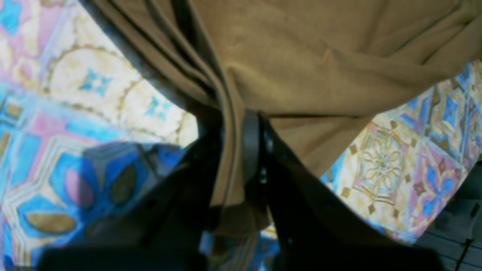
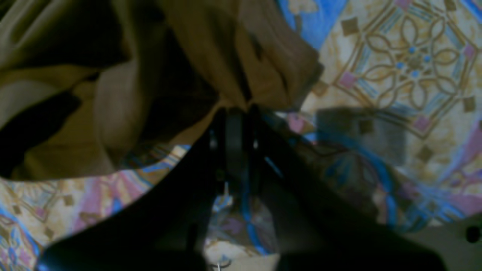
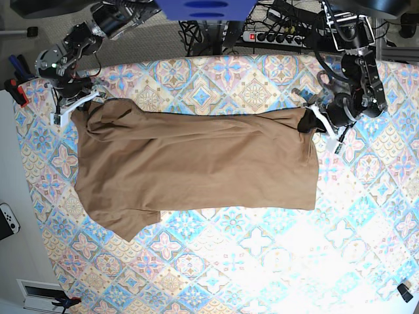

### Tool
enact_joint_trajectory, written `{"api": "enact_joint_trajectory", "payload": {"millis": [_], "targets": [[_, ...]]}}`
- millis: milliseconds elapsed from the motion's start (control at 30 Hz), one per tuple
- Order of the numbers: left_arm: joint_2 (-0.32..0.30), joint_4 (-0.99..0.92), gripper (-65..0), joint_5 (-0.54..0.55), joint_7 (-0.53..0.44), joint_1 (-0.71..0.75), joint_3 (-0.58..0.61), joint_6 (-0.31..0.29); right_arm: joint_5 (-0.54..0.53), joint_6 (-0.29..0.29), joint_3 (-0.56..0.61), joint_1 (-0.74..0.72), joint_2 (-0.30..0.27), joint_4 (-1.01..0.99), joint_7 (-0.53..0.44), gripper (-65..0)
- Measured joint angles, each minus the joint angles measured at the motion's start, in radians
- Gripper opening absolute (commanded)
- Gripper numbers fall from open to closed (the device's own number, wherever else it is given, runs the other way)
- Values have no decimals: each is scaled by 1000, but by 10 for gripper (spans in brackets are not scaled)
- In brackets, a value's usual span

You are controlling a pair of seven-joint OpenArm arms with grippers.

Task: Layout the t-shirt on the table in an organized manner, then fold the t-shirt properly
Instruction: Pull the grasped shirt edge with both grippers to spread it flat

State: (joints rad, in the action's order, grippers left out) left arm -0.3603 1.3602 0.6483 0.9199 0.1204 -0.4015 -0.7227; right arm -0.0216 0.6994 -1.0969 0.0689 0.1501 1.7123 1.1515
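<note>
The tan-brown t-shirt (image 3: 196, 163) lies stretched sideways across the table (image 3: 262, 261), mostly flat, with a sleeve folded out at its lower left. At the shirt's right end my left gripper (image 3: 306, 123) is shut on a bunched corner. The left wrist view shows the t-shirt (image 1: 301, 56) running down between the closed fingers of the gripper (image 1: 241, 128). My right gripper (image 3: 82, 108) is at the shirt's upper left corner. In the right wrist view the gripper (image 2: 235, 113) is shut, with gathered cloth of the t-shirt (image 2: 113, 94) pinched at its tips just above the patterned table (image 2: 406, 60).
Behind the table's far edge are a power strip and cables (image 3: 275, 36). A white controller (image 3: 8, 219) sits off the left edge and a red clamp (image 3: 16, 91) is at the upper left. A small dark object (image 3: 406, 291) lies at the lower right.
</note>
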Motion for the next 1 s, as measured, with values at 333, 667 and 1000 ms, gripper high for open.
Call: {"api": "enact_joint_trajectory", "payload": {"millis": [333, 667, 1000], "targets": [[-50, 5, -650, -29, -32, 35, 0, -8, 31, -1, -45, 12, 5, 57, 37, -650], [-51, 6, -650, -27, -27, 39, -3, -8, 29, -3, -42, 8, 5, 74, 41, -650], [-50, 10, -421, 4, -41, 60, -3, -19, 30, -3, -39, 42, 5, 75, 38, -434]]}}
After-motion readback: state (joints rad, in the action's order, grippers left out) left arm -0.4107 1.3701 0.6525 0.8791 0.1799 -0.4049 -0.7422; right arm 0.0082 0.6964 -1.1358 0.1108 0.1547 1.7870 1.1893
